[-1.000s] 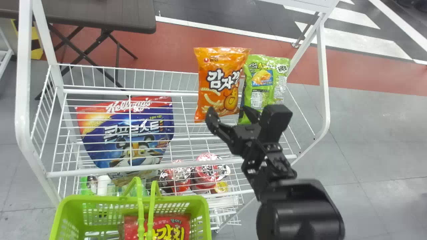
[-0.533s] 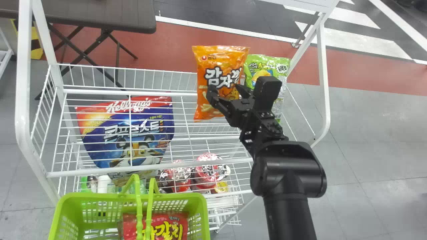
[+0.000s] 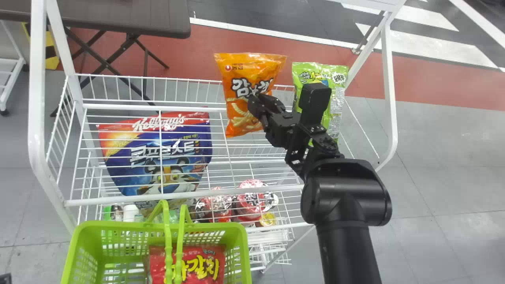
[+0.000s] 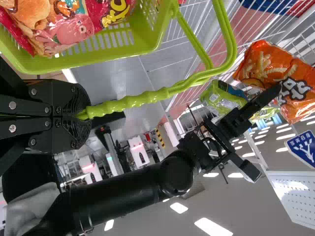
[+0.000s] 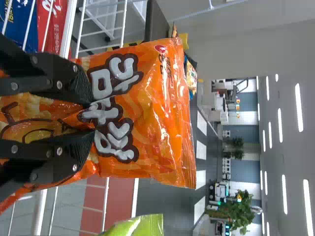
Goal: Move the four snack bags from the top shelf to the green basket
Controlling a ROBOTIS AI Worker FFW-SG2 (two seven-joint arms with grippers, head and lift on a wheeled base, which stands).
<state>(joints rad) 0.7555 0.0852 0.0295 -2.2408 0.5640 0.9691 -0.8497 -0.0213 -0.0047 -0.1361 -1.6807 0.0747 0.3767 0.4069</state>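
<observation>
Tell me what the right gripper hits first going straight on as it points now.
The orange snack bag: the right gripper has a fold of its front pinched, so it would push into the bag. Beyond looks free, though depth is hard to judge.

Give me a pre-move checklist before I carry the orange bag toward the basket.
1. Right claw gripping the orange bag: ok, its fingers pinch the front of the bag.
2. Left claw on the basket handle: ok, shut on it.
3. Orange bag separate from the green bag: ok, a gap shows between them.
4. Orange bag's bottom free of the shelf: cannot tell.
5. Orange bag over the green basket: not ok, the basket is nearer the robot and to the left.
6. Room in the basket: ok, there is space left of the red bag.
</observation>
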